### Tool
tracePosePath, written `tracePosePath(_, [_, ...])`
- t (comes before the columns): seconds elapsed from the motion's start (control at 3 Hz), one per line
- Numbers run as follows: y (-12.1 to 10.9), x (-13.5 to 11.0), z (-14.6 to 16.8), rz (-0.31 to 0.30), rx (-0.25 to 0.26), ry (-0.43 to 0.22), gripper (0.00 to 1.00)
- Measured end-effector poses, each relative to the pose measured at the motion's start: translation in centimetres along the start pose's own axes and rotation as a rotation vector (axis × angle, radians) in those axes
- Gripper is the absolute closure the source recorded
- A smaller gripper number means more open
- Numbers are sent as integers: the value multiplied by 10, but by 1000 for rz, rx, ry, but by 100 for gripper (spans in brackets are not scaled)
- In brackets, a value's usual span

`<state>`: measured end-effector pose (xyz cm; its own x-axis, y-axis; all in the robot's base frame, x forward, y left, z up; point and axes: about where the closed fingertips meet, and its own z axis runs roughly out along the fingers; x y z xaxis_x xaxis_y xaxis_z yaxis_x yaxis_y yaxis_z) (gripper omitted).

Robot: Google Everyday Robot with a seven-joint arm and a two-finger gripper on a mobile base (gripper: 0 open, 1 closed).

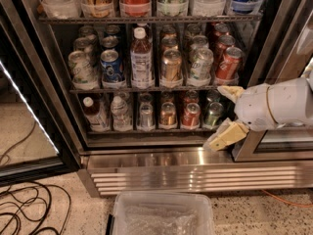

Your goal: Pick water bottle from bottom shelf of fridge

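Observation:
The fridge (161, 156) stands with its door open and its shelves in view. The water bottle (119, 112), small, clear and white-capped, stands in the second lane from the left on the bottom shelf (146, 130). A white-capped bottle with a reddish label (91, 112) stands to its left, and several cans stand to its right. My gripper (215, 117) is at the right end of the bottom shelf, in front of a green can (213, 112). Its two cream fingers (229, 135) are spread apart and hold nothing. It is well to the right of the water bottle.
A taller bottle with a white label (141, 58) and several cans fill the middle shelf. The slatted steel grille (195, 176) runs below. A clear plastic bin (161, 215) sits on the floor in front. Black cables (24, 210) lie at the left, by the open glass door (29, 112).

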<state>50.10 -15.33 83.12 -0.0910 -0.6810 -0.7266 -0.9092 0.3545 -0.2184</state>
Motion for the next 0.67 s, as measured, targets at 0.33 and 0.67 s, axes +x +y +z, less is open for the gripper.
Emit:
tracePosePath(0.33, [7, 1, 11, 8, -6, -19, 0])
tracePosePath(0.67, [34, 10, 46, 61, -5, -92, 0])
